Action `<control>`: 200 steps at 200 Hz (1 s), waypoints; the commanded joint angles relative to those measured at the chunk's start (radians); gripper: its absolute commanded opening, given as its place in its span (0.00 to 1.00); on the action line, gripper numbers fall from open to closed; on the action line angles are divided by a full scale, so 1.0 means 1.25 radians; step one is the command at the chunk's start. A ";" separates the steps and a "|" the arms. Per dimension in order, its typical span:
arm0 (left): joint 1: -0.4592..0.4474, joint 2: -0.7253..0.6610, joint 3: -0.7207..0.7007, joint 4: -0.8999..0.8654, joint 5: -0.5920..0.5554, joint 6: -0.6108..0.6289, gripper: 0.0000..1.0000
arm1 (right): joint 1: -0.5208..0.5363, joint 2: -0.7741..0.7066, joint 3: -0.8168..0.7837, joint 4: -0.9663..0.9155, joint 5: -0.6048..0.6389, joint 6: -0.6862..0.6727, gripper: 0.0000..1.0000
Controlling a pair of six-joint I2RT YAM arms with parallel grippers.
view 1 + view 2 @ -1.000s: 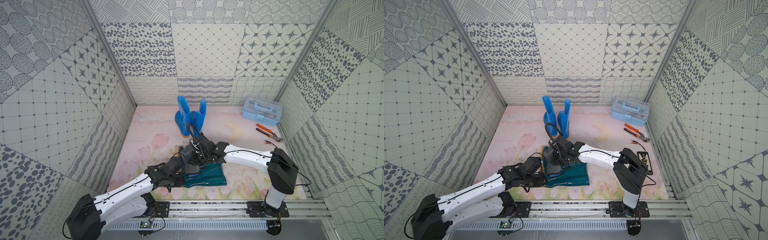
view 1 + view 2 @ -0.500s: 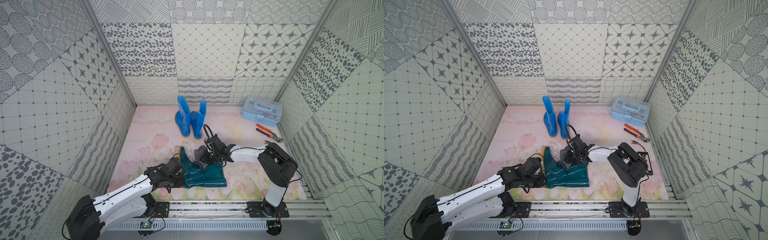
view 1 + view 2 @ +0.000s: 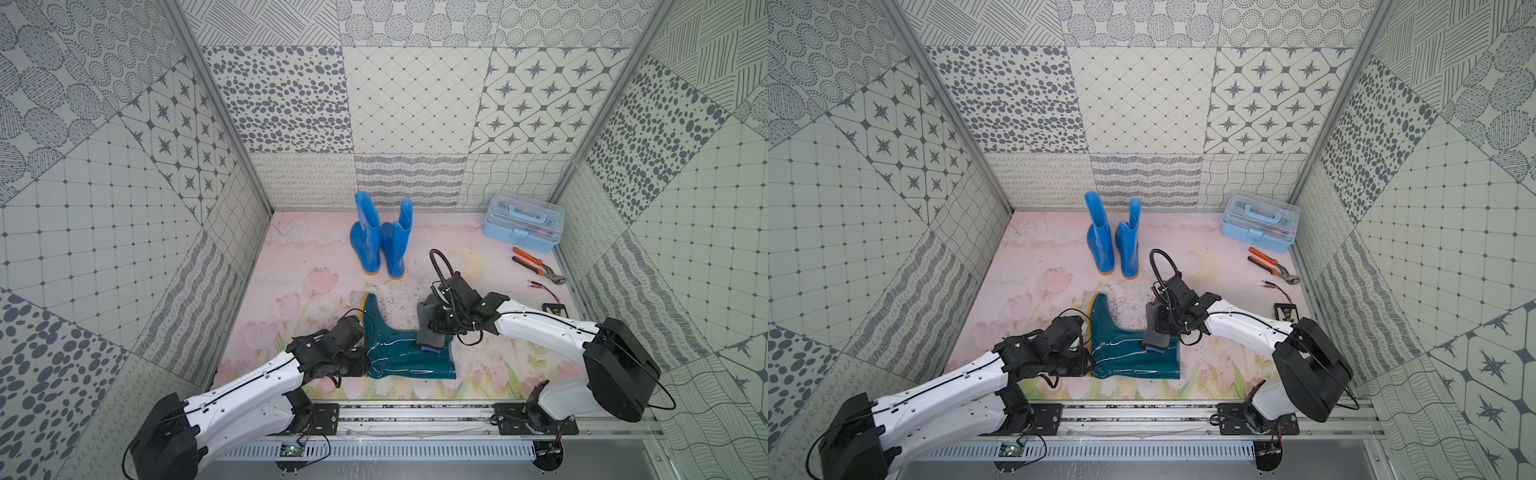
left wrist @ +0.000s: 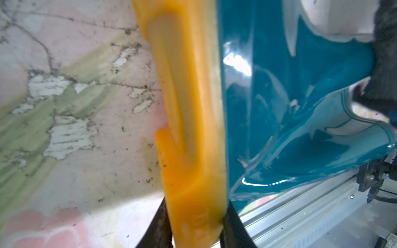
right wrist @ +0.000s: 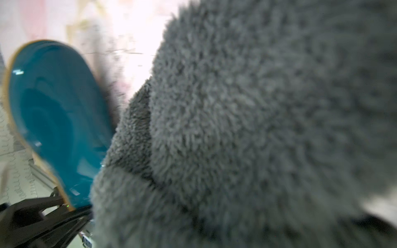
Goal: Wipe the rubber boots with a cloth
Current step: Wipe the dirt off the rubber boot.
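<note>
Pink floral matting (image 3: 316, 266) carries the teal boot (image 3: 399, 357) on its side, and we see our left gripper (image 4: 195, 225) clamped across its orange sole (image 4: 193, 107). Our right gripper (image 3: 441, 322) is closed on the grey cloth (image 3: 429, 336), which rests on that boot's shaft top. Two blue boots (image 3: 380, 245) stand beyond it.

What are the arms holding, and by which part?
The left jaws pinch the teal boot by its orange heel; right jaws clutch the grey cloth, grip spot hidden.

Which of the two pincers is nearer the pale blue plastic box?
The right pincer, holding the cloth in front of the box. The left pincer clamps the sole of the teal boot, farther away.
</note>
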State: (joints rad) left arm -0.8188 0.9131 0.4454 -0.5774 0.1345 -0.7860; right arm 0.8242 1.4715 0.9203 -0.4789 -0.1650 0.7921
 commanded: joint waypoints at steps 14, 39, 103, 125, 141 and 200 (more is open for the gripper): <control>0.000 0.067 0.006 0.059 -0.008 -0.073 0.00 | 0.148 0.132 0.181 0.007 0.008 -0.007 0.00; 0.001 0.097 0.005 0.086 -0.036 -0.093 0.00 | 0.183 0.264 0.196 0.071 -0.029 -0.005 0.00; 0.000 0.085 0.000 0.057 -0.066 -0.111 0.00 | -0.021 0.217 -0.075 0.041 -0.004 -0.046 0.00; 0.001 0.083 -0.003 0.071 -0.064 -0.121 0.00 | -0.134 0.149 -0.137 -0.006 0.023 -0.108 0.00; 0.000 0.090 0.001 0.079 -0.061 -0.128 0.00 | -0.157 0.104 -0.119 -0.061 0.059 -0.143 0.00; 0.001 0.120 0.022 0.089 -0.066 -0.140 0.00 | 0.042 0.029 0.072 -0.093 0.048 -0.077 0.00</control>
State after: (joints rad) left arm -0.8192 1.0176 0.4850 -0.5545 0.1528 -0.8383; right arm 0.7429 1.5188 0.9100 -0.5503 -0.1547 0.6636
